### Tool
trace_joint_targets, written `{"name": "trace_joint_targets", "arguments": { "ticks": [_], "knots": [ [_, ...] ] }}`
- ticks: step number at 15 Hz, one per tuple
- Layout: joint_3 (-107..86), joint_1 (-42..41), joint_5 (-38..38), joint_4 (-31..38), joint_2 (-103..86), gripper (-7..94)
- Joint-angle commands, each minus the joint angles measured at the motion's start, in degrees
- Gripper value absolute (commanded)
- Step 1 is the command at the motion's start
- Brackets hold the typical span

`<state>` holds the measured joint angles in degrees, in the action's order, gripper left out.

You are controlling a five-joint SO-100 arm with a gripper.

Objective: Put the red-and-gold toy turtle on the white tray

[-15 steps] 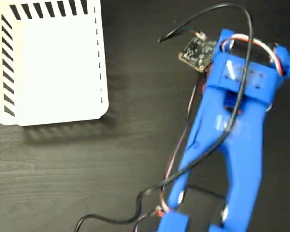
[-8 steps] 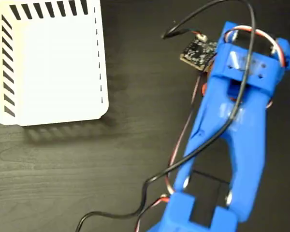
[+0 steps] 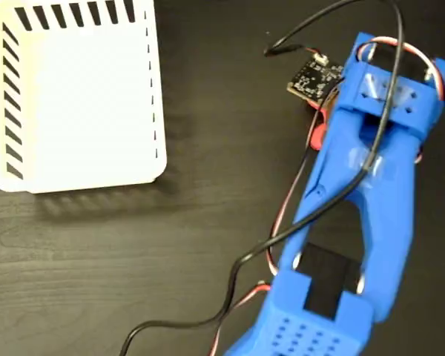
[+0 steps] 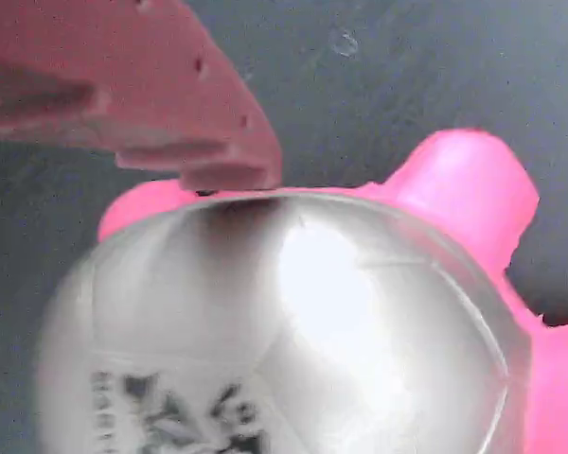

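Arm (image 3: 371, 193) shifted right, tray (image 3: 74, 96) clear.

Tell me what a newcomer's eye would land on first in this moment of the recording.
In the fixed view, the blue arm crosses the right side of the dark table, with the white tray standing empty at upper left. In the wrist view, the toy turtle fills the frame, its shiny domed shell right under one gripper finger.
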<state>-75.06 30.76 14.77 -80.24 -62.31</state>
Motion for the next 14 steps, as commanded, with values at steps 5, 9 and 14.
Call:
{"name": "trace_joint_targets", "arguments": {
  "ticks": [5,9,14],
  "knots": [
    [2.2,0.9,0.7,1.1,-1.1,56],
    [3.0,1.1,0.9,1.1,0.7,27],
    [3.3,1.9,2.2,2.0,-0.6,0]
  ]
}}
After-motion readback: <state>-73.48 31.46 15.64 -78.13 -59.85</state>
